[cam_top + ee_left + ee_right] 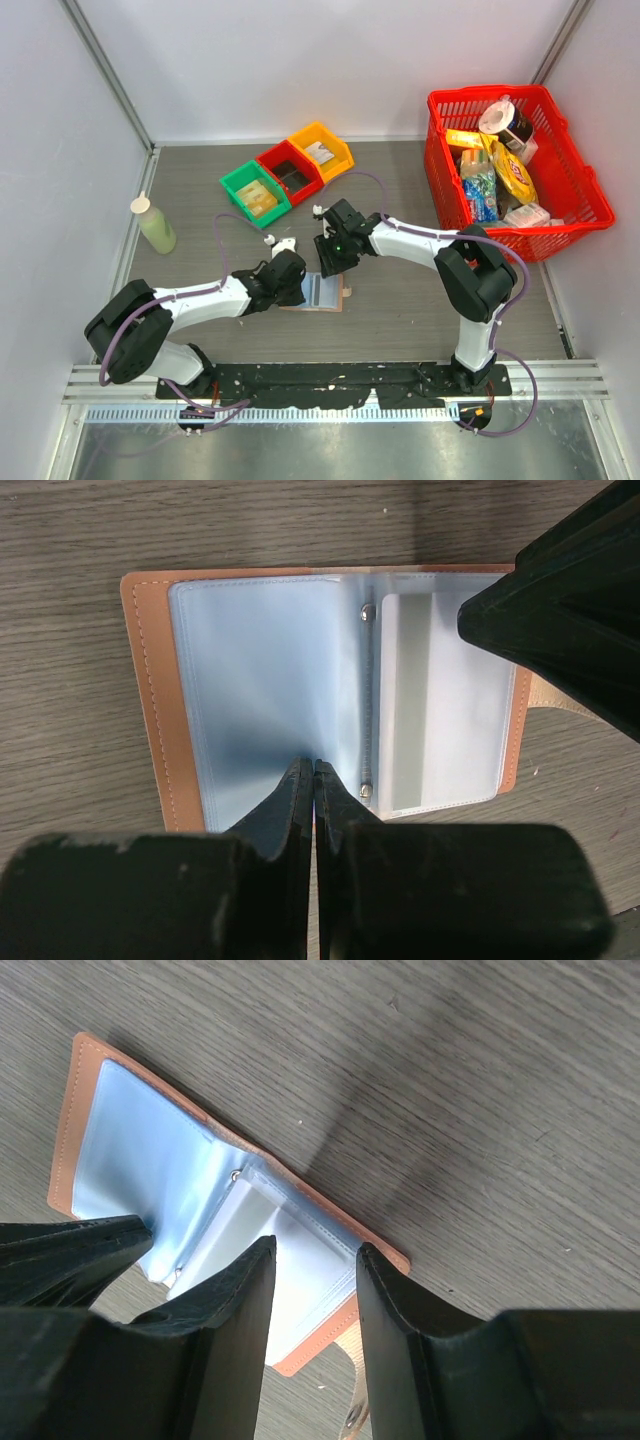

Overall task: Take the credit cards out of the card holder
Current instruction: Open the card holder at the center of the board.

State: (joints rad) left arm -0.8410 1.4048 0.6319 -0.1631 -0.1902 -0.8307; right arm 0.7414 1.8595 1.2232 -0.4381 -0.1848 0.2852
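Note:
The card holder [322,293] lies spread open on the table, tan border up, pale blue clear sleeves showing [250,670]. A pale whitish credit card [445,720] shows through the right-hand sleeve. My left gripper [313,766] is shut, its tips resting on the left sleeve near the spine. My right gripper [315,1252] is open above the holder's [130,1140] right page, one finger on each side of that sleeve's outer part. The snap tab [352,1355] sticks out to the right of the holder. The right gripper's dark finger [565,610] covers the holder's far right corner.
Green [256,193], red [291,170] and yellow [322,148] bins stand in a row behind the holder. A red basket [440,175] full of groceries sits at the back right. A pale green bottle [155,225] stands at the left. White walls close in the sides.

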